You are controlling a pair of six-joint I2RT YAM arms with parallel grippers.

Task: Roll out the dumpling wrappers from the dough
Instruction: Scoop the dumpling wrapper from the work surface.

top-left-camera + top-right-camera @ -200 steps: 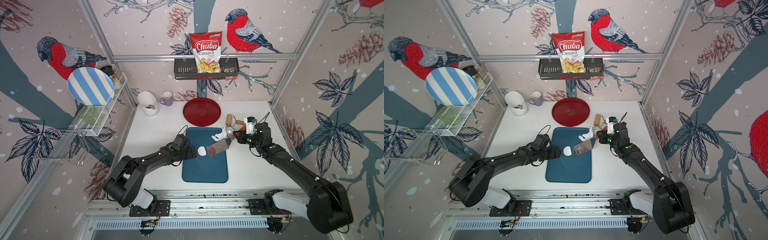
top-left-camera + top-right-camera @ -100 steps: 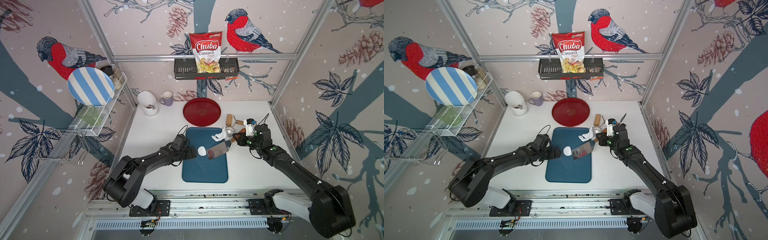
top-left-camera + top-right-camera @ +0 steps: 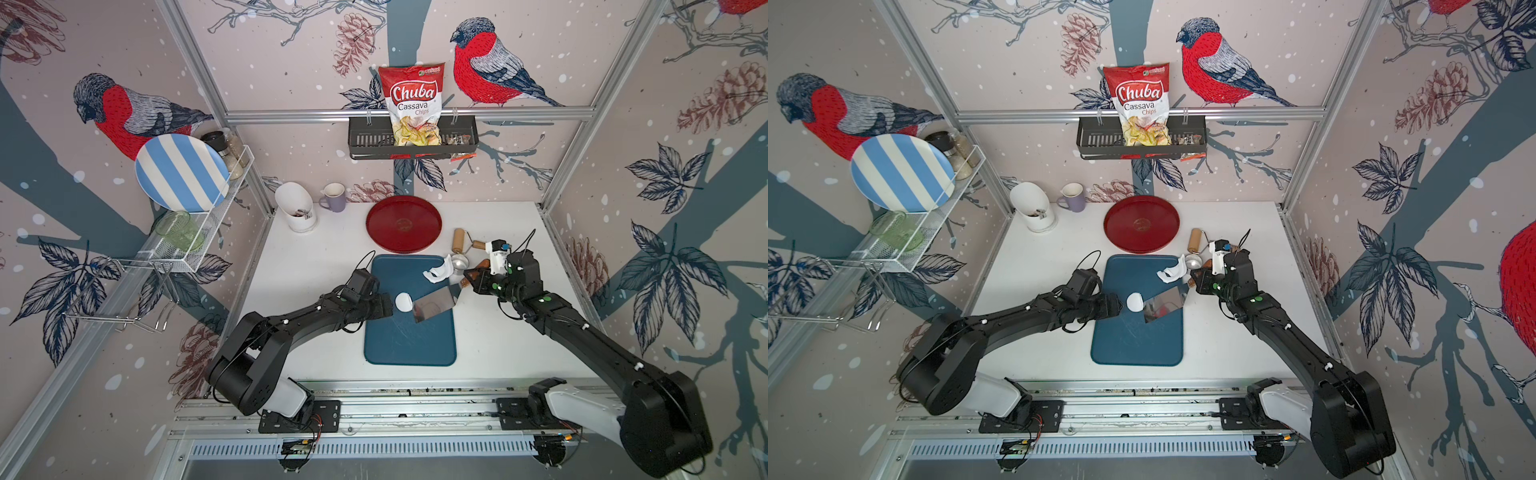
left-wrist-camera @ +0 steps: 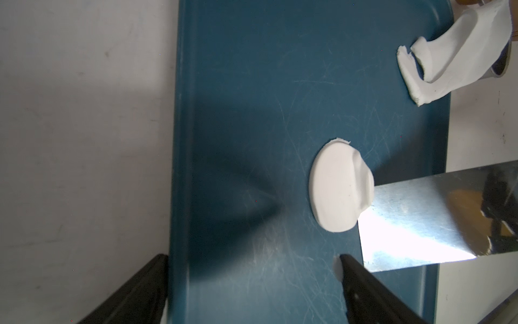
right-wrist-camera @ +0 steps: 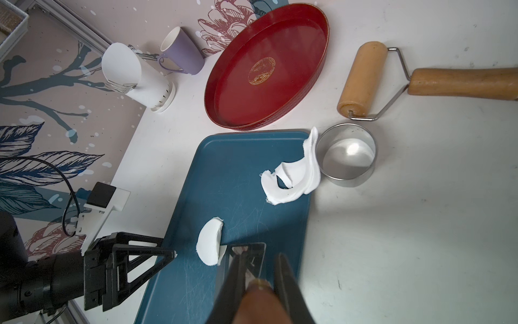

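1. We see the blue board (image 3: 409, 340) holding two things: one round wrapper (image 3: 403, 301) near its middle and one torn dough piece (image 3: 438, 272) at its far right corner.
2. The wall basket (image 3: 365, 141) holds one chips bag (image 3: 411, 99).
3. The left gripper (image 4: 251, 259) has its fingers spread wide, just beside the wrapper.
4. The right gripper (image 3: 473, 279) pinches the handle of one scraper (image 3: 433, 305), and the blade touches the wrapper.

left arm (image 3: 291, 320) and right arm (image 3: 582, 332): matte black tubular links, fat round joints, white shells (image 3: 286, 395) at the bases. Small green dots (image 3: 544, 298) near right wrist, white specks (image 3: 585, 328) along links. Thin black cable loops (image 5: 72, 193) at wrists. left gripper (image 4: 252, 256) fingers (image 5: 165, 252): black skeletal triangular truss
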